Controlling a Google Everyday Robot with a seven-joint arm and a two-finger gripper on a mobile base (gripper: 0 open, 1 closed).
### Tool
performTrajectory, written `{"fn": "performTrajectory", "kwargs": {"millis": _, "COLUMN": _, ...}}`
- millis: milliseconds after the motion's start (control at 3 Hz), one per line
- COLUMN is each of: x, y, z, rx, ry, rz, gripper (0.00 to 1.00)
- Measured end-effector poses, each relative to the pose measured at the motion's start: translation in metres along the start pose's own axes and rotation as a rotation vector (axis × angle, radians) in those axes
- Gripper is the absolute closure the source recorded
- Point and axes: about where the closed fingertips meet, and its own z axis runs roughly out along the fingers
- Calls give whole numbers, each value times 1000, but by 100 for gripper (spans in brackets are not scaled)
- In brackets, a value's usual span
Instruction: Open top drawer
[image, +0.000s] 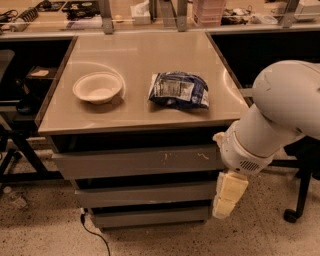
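Observation:
The top drawer (130, 162) is the widest grey front right under the table top, with pale scuff marks right of centre. Its flat front stands pushed in, and no interior shows. My gripper (227, 196) is pale yellow and hangs downward from the white arm (270, 125). It is just off the right end of the drawer stack, level with the middle drawer (145, 194) and below the top drawer's right end. It holds nothing that I can see.
On the table top (140, 55) lie a white bowl (97, 87) at the left and a blue snack bag (178, 90) at the right. A lower drawer (150, 217) sits near the floor. A cable (92, 235) runs under the cabinet. A chair base (295, 210) stands at the right.

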Motion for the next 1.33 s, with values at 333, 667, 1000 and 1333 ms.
{"fn": "performTrajectory", "kwargs": {"millis": 333, "x": -6, "y": -1, "z": 10, "rx": 10, "ry": -11, "rz": -7, "gripper": 0}}
{"fn": "performTrajectory", "kwargs": {"millis": 667, "x": -21, "y": -11, "z": 41, "rx": 25, "ry": -21, "rz": 0, "gripper": 0}}
{"fn": "performTrajectory", "kwargs": {"millis": 1000, "x": -34, "y": -21, "z": 71, "rx": 30, "ry": -34, "rz": 19, "gripper": 0}}
{"fn": "performTrajectory", "kwargs": {"millis": 1333, "x": -40, "y": -26, "z": 87, "rx": 31, "ry": -43, "rz": 33, "gripper": 0}}
